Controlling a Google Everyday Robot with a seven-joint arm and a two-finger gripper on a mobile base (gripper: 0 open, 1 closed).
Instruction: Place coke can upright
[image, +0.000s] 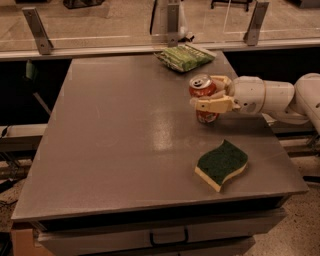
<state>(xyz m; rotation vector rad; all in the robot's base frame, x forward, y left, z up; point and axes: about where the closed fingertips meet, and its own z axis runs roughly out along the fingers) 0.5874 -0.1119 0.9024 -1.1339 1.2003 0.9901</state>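
The coke can, red-orange with a silver top, stands nearly upright at the right side of the grey table, its base at or just above the surface. My gripper reaches in from the right on a white arm. Its cream fingers are opening around the can's body, one in front and one behind. The can's top faces up and slightly toward the camera.
A green sponge with a yellow underside lies near the table's front right. A green snack bag lies at the back edge. A glass barrier with metal posts runs behind the table. The table's right edge is close to the can.
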